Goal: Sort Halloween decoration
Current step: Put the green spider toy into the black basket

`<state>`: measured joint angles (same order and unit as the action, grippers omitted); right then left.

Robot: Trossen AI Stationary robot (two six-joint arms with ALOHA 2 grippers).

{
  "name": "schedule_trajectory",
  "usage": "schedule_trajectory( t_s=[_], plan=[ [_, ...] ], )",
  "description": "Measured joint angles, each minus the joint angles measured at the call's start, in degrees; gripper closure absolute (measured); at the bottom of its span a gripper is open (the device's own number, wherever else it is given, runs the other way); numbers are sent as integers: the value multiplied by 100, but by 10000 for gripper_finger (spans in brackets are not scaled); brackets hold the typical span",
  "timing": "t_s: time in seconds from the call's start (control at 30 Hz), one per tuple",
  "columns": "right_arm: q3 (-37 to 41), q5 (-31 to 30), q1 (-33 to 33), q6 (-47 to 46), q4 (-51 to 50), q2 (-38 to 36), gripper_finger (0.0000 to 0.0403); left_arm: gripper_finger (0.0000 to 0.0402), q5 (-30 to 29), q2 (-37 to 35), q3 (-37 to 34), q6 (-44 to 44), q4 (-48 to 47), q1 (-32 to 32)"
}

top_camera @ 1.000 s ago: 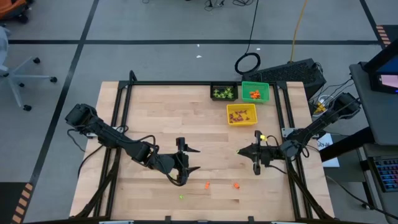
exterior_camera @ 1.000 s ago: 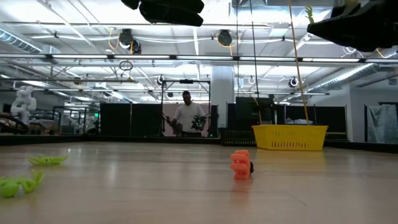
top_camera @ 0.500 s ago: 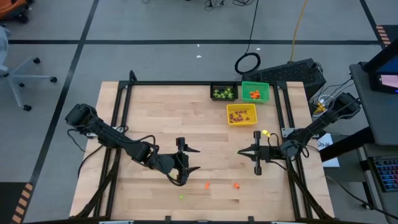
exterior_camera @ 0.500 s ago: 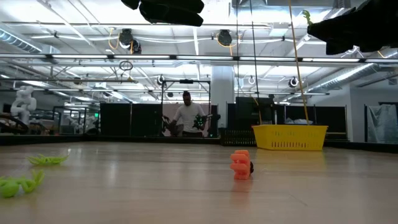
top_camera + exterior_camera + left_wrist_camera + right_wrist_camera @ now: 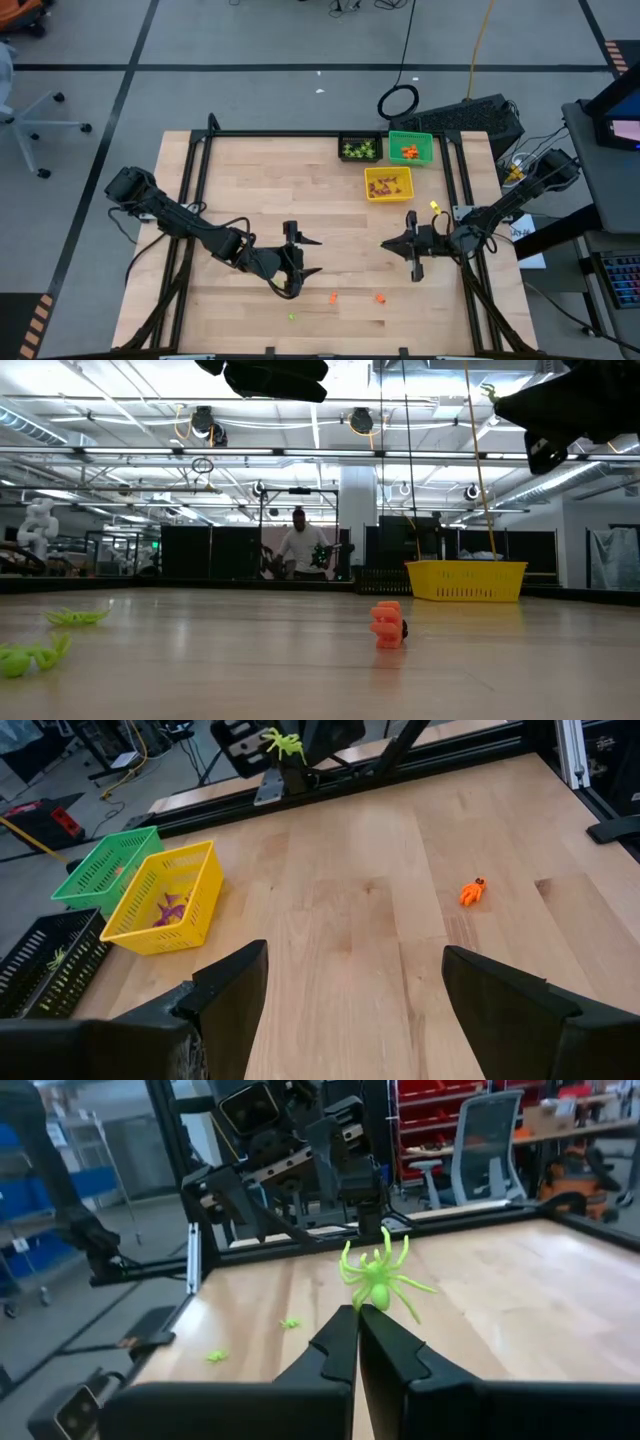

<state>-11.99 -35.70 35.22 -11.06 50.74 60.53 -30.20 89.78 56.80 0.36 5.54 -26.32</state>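
No readable writing anywhere. Right gripper (image 5: 358,1320) raised above table's right middle, jaws pinched shut on light-green spider (image 5: 378,1278), spider sticking out beyond fingertips. Left gripper (image 5: 350,982) over table centre, jaws spread wide, holding nothing. Orange trinket (image 5: 471,892) on wood ahead, well clear. Farther: yellow bin (image 5: 168,898), green bin (image 5: 107,867), black bin (image 5: 45,964).

Wooden table (image 5: 250,180): three bins (image 5: 388,183), scattered orange, green trinkets (image 5: 379,297).

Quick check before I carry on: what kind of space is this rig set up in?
Probably an industrial robotics lab or workshop: ceiling trusses with hanging lights, red parts shelving, and a taped concrete floor around the wooden table.
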Motion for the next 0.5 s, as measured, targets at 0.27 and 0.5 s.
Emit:
schedule_trajectory(
  t_s=[0.27,0.5],
  plan=[
    [-2,0,0,-241,0,0,403,103,0,0,0,0,-1,1],
    [-2,-17,-72,-154,-33,2,403,103,0,0,0,6,0,-1]
  ],
)
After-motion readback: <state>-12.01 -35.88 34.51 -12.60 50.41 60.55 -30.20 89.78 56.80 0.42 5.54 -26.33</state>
